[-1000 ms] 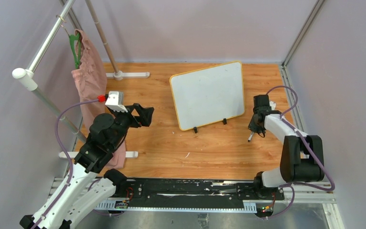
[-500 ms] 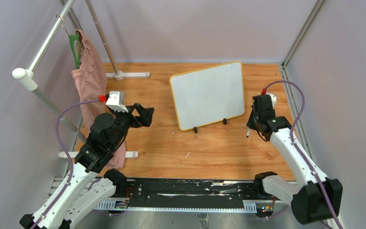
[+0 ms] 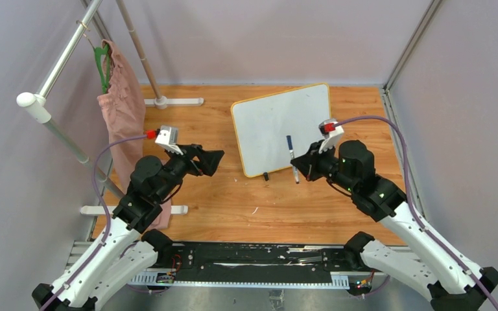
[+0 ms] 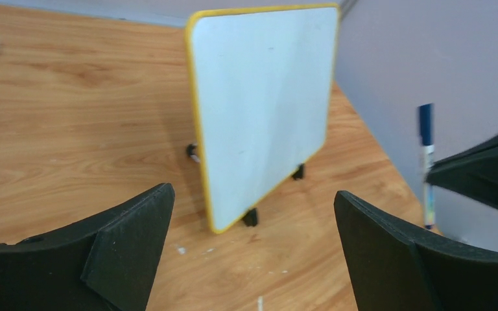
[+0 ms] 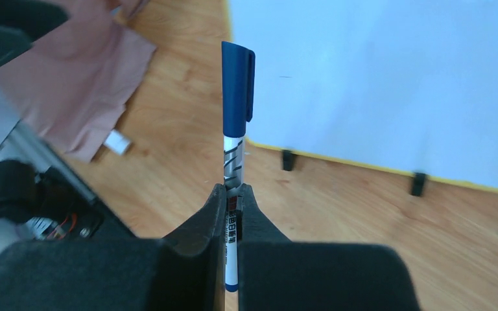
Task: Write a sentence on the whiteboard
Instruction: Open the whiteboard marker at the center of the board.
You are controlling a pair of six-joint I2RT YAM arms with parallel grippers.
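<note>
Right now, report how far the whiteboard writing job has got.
Done: the marker is picked up, with the right hand shut on its barrel, held in front of the whiteboard. In hand: the open left hand points toward it, probably to pull off the blue cap, which is on. Left: uncapping and all the writing; the board is blank.

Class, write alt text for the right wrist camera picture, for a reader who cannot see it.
The right claw is shut on a capped blue marker, its cap end sticking out past the fingertips. Behind it a blank whiteboard with a yellow rim stands on black feet on a wooden table, with pink cloth at upper left.
</note>
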